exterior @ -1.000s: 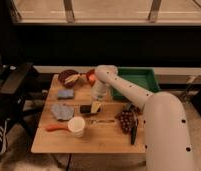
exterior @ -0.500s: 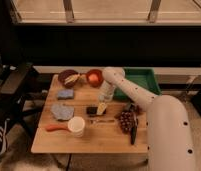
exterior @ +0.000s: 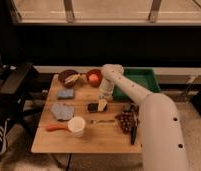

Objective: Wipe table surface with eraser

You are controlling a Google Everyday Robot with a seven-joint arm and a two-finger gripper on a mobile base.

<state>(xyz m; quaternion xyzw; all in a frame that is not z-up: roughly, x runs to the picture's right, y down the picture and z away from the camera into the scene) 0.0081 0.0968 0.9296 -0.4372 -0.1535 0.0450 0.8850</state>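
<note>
The light wooden table surface carries several items. The eraser, a small flat black block, lies near its middle. My gripper is lowered to the table at the eraser's right end, touching or almost touching it. The arm reaches in from the lower right, over the table's right side, and bends down above the eraser. The arm hides the table's right edge.
A blue sponge and a grey-blue cloth lie left of the eraser. A brown bowl and an orange bowl stand at the back. A white cup, grapes and a green tray are also there.
The wrist and gripper have shifted a little to the right over the table's middle, and the eraser seems to have moved right with them.
</note>
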